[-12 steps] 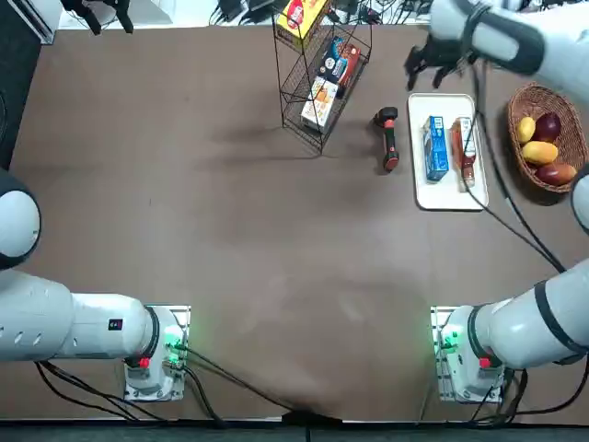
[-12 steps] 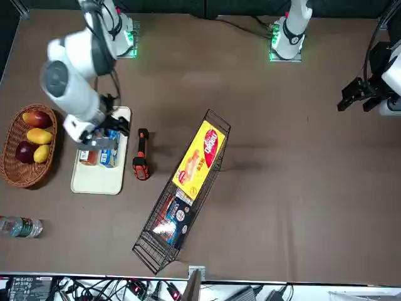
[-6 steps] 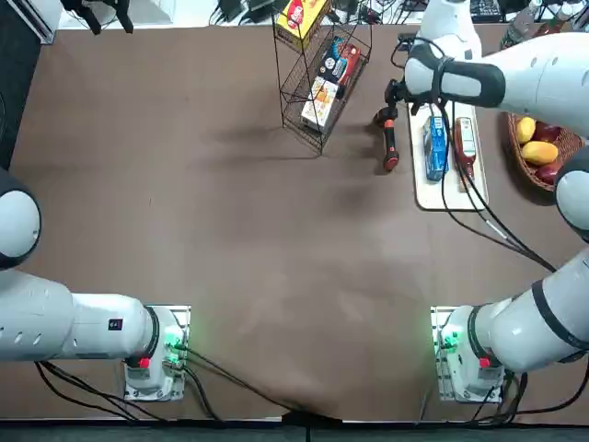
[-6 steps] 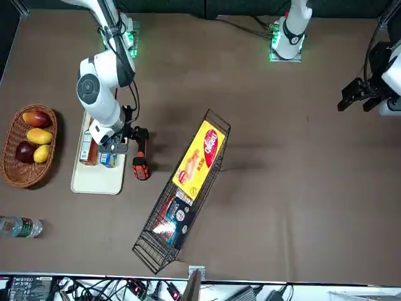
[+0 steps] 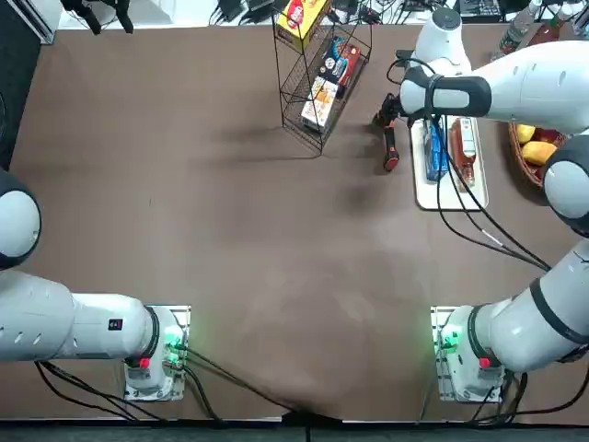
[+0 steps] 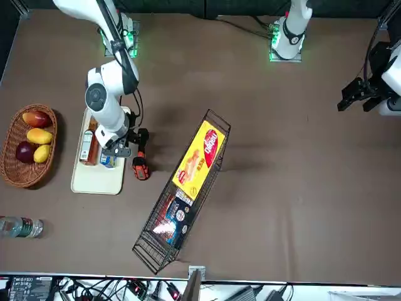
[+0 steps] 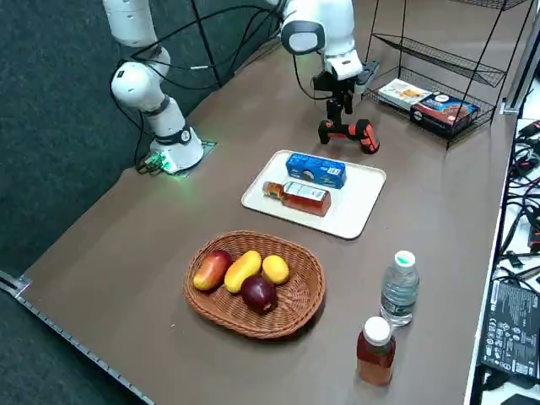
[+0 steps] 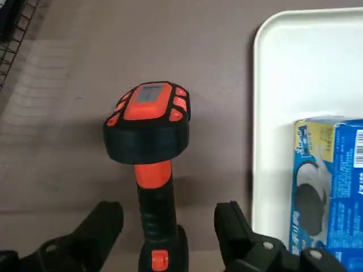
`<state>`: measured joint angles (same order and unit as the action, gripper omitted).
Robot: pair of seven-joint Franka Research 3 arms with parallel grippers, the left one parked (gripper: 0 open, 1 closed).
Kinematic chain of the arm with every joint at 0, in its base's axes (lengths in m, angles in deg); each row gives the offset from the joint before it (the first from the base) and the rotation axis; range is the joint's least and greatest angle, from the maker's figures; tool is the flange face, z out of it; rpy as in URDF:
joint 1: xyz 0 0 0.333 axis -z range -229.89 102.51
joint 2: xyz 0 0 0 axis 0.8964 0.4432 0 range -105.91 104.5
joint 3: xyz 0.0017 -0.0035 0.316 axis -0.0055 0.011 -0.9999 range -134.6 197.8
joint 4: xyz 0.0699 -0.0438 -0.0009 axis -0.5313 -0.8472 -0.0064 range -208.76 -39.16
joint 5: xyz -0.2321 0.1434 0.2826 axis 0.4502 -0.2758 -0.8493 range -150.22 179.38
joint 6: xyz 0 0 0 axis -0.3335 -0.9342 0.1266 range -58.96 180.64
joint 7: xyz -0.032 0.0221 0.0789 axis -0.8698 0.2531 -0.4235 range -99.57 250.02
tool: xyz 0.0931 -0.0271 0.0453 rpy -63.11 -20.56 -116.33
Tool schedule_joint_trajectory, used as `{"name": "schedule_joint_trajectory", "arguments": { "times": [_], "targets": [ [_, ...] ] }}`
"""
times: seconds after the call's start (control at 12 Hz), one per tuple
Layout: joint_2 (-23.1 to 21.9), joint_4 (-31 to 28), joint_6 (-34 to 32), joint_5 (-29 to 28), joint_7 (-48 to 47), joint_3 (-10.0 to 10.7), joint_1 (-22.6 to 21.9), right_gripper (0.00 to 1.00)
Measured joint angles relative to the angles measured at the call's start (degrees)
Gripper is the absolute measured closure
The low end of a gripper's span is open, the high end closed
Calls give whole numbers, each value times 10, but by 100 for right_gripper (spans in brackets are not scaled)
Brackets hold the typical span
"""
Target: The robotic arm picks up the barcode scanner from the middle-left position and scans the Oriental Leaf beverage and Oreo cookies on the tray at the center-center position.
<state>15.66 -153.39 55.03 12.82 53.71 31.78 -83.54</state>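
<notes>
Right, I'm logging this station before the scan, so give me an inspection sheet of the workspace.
Surface: matte brown table, no spill seen.
Job's things: black-and-orange barcode scanner standing beside the white rectangular tray; blue Oreo packet and reddish-amber bottle on the tray.
Clutter: round brown wicker basket of fruit, black wire rack with boxes, two capped bottles.
Hands: black two-finger right hand open, fingers either side of the scanner's handle.
Cables: black, looping over the tray.
Surroundings: people, nothing seen.

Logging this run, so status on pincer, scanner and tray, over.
Right pincer open, either side of black-and-orange handheld scanner's handle, not gripping. Blue Oreo packet, reddish-amber bottle on white rectangular tray. Nothing seen blocking.
</notes>
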Motion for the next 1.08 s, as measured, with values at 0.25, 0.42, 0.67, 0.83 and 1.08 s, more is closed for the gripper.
{"name": "schedule_joint_trajectory", "arguments": {
  "times": [0.25,0.42,0.67,0.83,1.08],
  "targets": [
    [17,-2,25,0,0,-1,-4,0],
    [34,-12,55,0,-1,-1,-7,1],
    [46,-27,88,0,-2,-1,-8,1],
    [52,-32,97,0,-2,-1,-8,2],
    [53,-33,100,-1,-2,-1,-8,19]
  ]
}}
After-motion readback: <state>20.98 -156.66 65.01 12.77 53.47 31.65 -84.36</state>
